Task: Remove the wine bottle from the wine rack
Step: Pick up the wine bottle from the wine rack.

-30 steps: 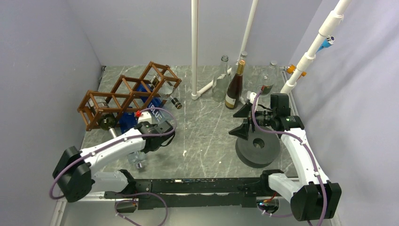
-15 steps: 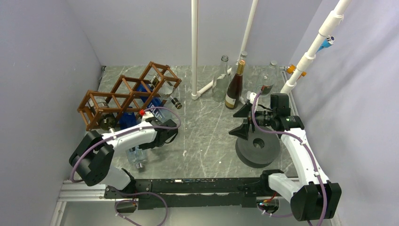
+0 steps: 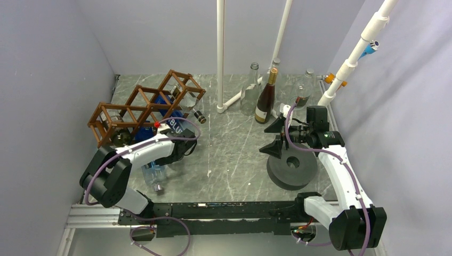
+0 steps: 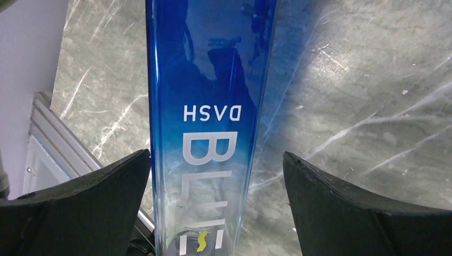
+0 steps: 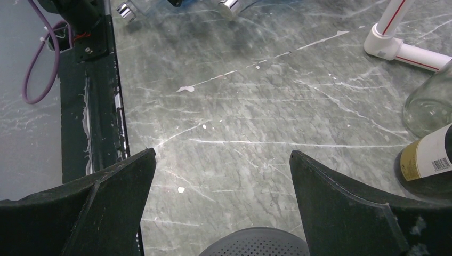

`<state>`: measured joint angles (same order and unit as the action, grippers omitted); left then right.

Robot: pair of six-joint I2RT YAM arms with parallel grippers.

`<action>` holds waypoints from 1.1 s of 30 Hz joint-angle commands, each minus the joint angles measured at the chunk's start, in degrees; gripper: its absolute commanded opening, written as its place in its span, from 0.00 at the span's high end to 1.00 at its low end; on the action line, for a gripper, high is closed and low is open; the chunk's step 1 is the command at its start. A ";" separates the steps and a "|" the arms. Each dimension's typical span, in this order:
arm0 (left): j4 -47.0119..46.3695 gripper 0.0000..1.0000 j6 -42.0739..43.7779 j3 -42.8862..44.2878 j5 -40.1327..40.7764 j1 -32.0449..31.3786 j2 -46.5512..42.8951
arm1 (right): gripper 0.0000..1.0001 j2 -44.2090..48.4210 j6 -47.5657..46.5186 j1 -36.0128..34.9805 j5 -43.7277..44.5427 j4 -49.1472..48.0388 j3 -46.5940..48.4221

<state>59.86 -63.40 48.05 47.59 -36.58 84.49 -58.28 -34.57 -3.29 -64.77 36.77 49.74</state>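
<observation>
Wine bottle [image 4: 208, 69], blue: both ends are cut off in the wrist view, and from above it is mostly hidden under the left arm [image 3: 144, 152], at the front of the wine rack [image 3: 144, 104]. Left gripper [image 4: 216, 157] is spread wide, the bottle lying between its fingers, unclamped. Right gripper [image 5: 221, 154] is spread wide and empty, well right of the rack

The middle of the table [image 3: 229, 149] lies open between the wine rack [image 3: 145, 104] and the standing bottles [image 3: 265, 104].

Robot lab cell: grey partition walls [image 3: 48, 80], PVC poles [image 3: 220, 53].
</observation>
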 commanded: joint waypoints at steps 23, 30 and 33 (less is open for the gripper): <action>-9.76 0.06 8.57 -0.82 -3.49 6.25 3.05 | 0.00 0.32 -2.26 1.05 -0.56 -0.14 0.36; -9.72 0.14 8.11 0.46 -1.97 6.26 4.89 | 0.00 0.33 -2.35 1.34 -0.55 -0.04 0.43; -9.47 0.26 7.65 0.62 -1.43 6.26 4.77 | 0.00 0.26 -2.43 1.38 -0.54 0.01 0.45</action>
<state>55.02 -54.26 46.65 46.81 -30.41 89.06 -58.28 -35.59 -2.24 -64.55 37.04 49.74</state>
